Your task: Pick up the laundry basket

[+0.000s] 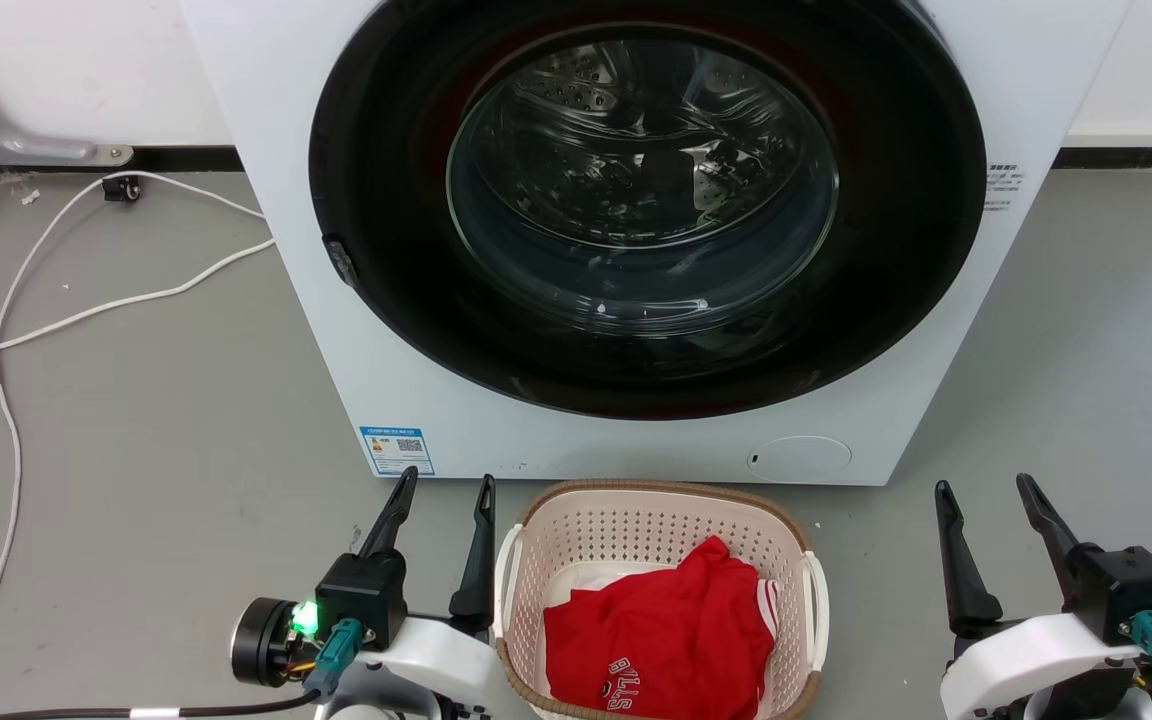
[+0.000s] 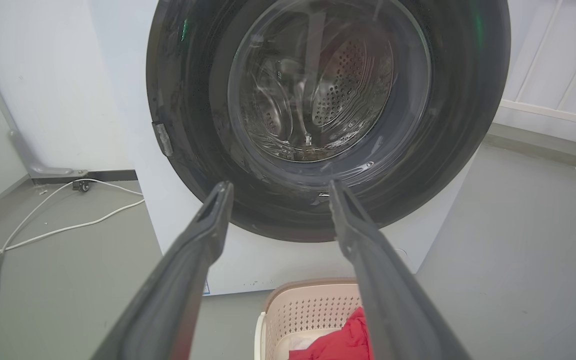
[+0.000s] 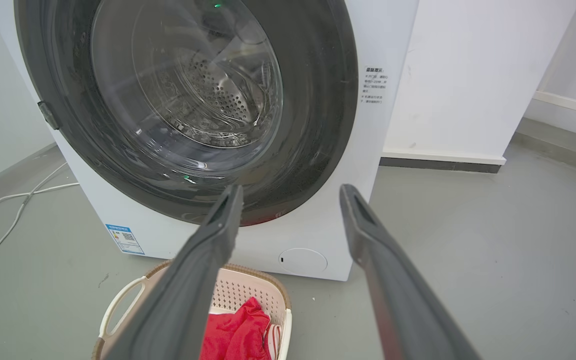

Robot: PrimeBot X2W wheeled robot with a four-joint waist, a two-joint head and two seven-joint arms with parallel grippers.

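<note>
A: And there it was, low in the middle of the head view: the laundry basket [image 1: 636, 530] sat on the grey floor [image 1: 136, 450], right in front of the white washer [image 1: 416, 380].

B: Close to the machine, too, just below its round glass door [image 1: 641, 180], which was shut. What was in the basket?

A: A crumpled red garment [image 1: 666, 630] with white lettering, and a bit of white cloth [image 1: 586, 580] under it.

B: And the claws?

A: The left gripper [image 1: 447, 478] stood at the lower left, its two dark fingers spread apart and pointing up the frame, holding nothing. Its nearer finger was just beside the basket's white handle [image 1: 508, 580], though I couldn't tell whether they touched.

B: The right gripper [image 1: 982, 484]?

A: Lower right, fingers parted as well, empty, and well apart from the basket's other side.

B: Both wrist views agreed: fingers wide, the washer door beyond them, the basket down at the bottom edge.

A: Off in the upper left, a white cable [image 1: 86, 310] trailed over the floor.
</note>
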